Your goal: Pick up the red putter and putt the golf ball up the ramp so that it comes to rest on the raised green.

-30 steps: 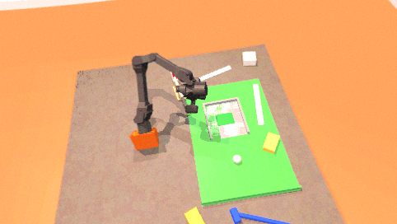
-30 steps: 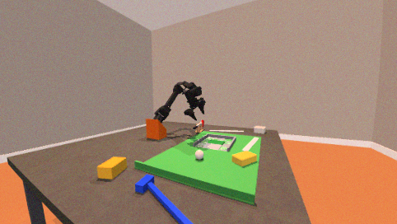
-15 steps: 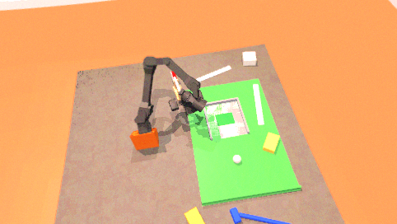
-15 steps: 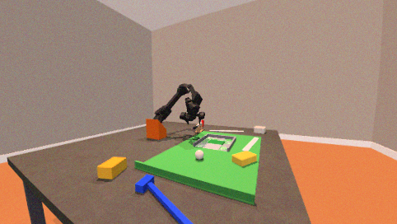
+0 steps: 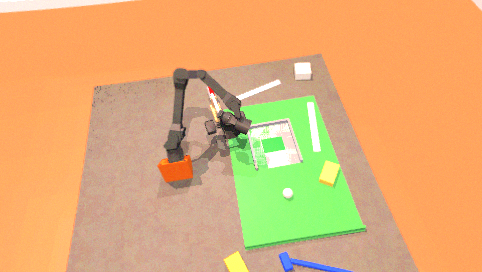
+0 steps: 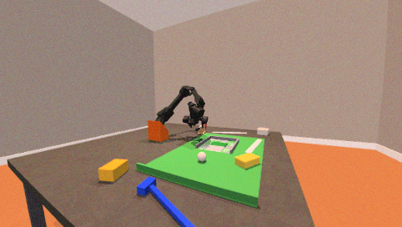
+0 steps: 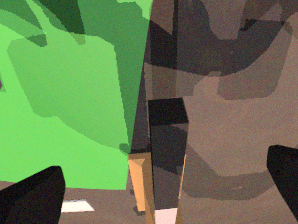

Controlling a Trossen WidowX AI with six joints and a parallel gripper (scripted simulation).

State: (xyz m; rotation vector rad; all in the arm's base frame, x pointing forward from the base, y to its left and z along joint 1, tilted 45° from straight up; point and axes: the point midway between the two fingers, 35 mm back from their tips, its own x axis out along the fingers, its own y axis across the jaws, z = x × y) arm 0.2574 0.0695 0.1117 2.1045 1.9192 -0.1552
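We see our gripper (image 5: 218, 131) spread wide and empty over the red putter (image 5: 214, 103) at frame centre; golf ball (image 5: 287, 193) sits lower right.

A bright blue hammer-shaped mallet (image 6: 160, 199) lies on the brown table top (image 5: 125, 210) just off the near edge of the flat green mat (image 5: 300, 210). A yellow rectangular block (image 6: 113, 169) sits beside that mat's near left corner; a second yellow block (image 5: 329, 172) rests on the mat. A small white cube (image 5: 303, 70) stands beyond the mat's far edge.
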